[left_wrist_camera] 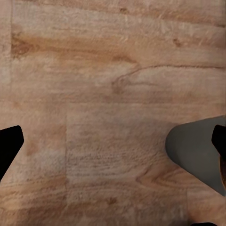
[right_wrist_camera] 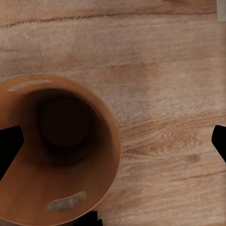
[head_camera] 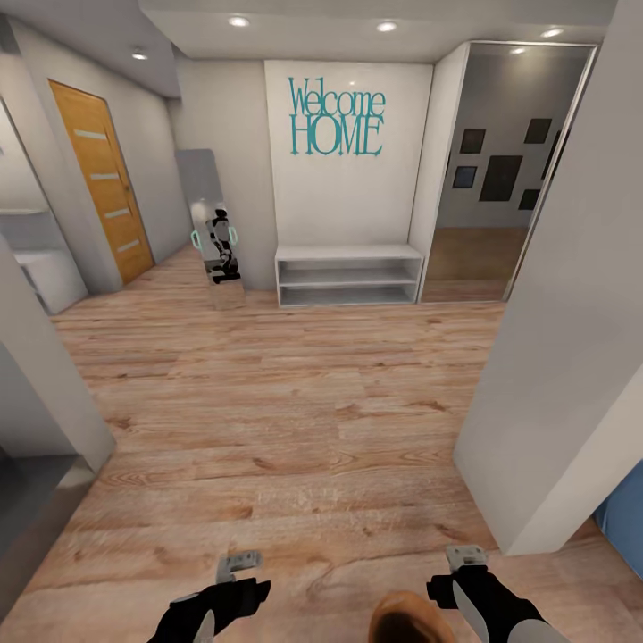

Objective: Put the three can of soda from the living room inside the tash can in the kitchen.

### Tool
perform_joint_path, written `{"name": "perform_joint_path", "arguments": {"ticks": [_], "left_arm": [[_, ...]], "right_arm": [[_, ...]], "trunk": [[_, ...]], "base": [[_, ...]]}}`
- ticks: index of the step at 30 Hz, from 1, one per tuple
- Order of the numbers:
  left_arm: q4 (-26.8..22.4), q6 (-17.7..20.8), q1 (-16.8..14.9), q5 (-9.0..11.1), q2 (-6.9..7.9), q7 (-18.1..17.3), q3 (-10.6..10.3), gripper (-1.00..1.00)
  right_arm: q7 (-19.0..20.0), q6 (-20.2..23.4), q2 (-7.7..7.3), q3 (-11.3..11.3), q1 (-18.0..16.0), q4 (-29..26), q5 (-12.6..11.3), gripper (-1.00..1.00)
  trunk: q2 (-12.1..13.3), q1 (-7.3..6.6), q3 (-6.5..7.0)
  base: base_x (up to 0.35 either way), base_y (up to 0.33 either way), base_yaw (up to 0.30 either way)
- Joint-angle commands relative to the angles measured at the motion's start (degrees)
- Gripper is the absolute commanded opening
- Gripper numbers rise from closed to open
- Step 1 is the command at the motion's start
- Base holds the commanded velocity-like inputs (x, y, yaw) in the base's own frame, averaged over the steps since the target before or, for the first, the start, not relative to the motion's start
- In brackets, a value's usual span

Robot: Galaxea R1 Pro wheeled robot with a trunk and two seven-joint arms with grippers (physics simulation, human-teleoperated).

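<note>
Both jaws' state I can't tell, tash can [head_camera: 413, 619] at 6 o'clock betw. grippers, carried-looking, hall w/ "Welcome HOME" lettering [head_camera: 337, 117] at 12.

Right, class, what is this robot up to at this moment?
It stands in a white hall facing the teal "Welcome HOME" lettering, above a low white shelf. Both grippers, left and right, hang low over the wood floor. The brown bin sits below the right gripper, looking empty inside.
</note>
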Motion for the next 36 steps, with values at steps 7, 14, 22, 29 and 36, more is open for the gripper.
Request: {"name": "perform_joint_path", "arguments": {"ticks": [7,14,22,29,36], "left_arm": [[-0.2,-0.1,-0.1,0.2,0.08,-0.1,0.1,1.0],[0.1,-0.1,-0.2,0.2,0.09,-0.1,0.1,1.0],[0.1,-0.1,-0.2,0.2,0.12,-0.1,0.1,1.0],[0.5,-0.2,-0.2,0.2,0.09,-0.1,0.1,1.0],[0.5,-0.2,-0.2,0.2,0.09,-0.1,0.1,1.0]], "right_arm": [[0.0,0.0,-0.09,0.0,0.0,-0.1,0.0,1.0],[0.0,0.0,-0.11,0.0,0.0,0.0,0.0,1.0],[0.0,0.0,-0.09,0.0,0.0,0.1,0.0,1.0],[0.0,-1.2,-0.09,0.0,0.0,0.1,0.1,1.0],[0.0,-1.9,-0.09,0.0,0.0,0.1,0.1,1.0]], "trunk": [[0.0,0.0,0.0],[-2.8,1.54,-1.26],[-2.8,1.54,-1.26],[-2.8,1.54,-1.26],[-2.8,1.54,-1.26]], "base": [[0.0,0.0,0.0],[0.0,0.0,0.0],[0.0,0.0,0.0],[0.0,0.0,0.0],[0.0,0.0,0.0]]}}
